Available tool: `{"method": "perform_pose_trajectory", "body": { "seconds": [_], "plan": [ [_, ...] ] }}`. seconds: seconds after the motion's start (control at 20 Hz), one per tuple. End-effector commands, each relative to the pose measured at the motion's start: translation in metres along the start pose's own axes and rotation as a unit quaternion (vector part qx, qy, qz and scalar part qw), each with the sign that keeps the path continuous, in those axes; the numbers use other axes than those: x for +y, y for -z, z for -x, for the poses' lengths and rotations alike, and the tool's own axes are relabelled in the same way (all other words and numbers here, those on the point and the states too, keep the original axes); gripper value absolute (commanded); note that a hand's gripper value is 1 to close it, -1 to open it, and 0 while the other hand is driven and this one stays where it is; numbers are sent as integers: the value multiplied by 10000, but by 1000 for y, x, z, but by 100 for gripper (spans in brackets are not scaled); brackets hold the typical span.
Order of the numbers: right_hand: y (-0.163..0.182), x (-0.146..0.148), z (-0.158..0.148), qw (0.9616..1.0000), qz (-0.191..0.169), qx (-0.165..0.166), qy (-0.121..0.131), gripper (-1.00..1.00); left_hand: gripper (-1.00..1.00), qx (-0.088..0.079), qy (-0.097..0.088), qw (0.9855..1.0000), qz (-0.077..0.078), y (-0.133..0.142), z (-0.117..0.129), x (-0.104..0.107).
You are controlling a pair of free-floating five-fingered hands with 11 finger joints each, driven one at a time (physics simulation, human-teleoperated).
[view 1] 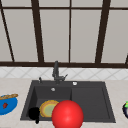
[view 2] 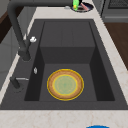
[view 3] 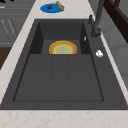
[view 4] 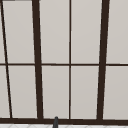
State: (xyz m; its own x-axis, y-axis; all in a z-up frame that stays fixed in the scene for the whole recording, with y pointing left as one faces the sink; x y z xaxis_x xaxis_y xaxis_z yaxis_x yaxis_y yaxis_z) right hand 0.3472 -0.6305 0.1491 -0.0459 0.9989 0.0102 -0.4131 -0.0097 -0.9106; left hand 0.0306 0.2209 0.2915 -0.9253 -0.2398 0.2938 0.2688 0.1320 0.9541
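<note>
Left hand (view 1: 34, 113) away from sink (view 1: 105, 100) and yellow plate (view 1: 48, 108), finger state unclear

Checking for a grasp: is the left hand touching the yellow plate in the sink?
No. In the front view the left hand only overlaps the plate; the side views show no hand beside it.

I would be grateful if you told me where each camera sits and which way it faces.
Front view: before the sink, facing the window; the left hand to the left of a red ball.
Left side view: along the sink from its left, toward a bowl.
Right side view: from its right, toward a blue dish.
Upper view: faces the window, faucet tip below.
Both side views share the plate.
</note>
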Motion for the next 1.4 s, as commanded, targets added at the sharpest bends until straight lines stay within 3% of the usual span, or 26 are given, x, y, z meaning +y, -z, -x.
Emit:
{"method": "perform_pose_trajectory", "body": {
  "seconds": [0.0,0.15,0.45,0.85,1.35],
  "plan": [
    [18,14,1,9994,112,-36,-322,-100,0,0,0,10000,0,0,0,0],
    [18,16,8,9998,-11,-155,-89,-100,0,0,0,10000,0,0,0,0],
    [13,13,25,9995,-187,-266,46,-100,0,0,0,10000,0,0,0,0],
    [-7,-19,44,9982,-534,-270,-17,-100,0,0,0,10000,0,0,0,0],
    [-62,-19,50,9961,-856,-205,-24,-100,0,0,0,10000,0,0,0,0]
  ]
}}
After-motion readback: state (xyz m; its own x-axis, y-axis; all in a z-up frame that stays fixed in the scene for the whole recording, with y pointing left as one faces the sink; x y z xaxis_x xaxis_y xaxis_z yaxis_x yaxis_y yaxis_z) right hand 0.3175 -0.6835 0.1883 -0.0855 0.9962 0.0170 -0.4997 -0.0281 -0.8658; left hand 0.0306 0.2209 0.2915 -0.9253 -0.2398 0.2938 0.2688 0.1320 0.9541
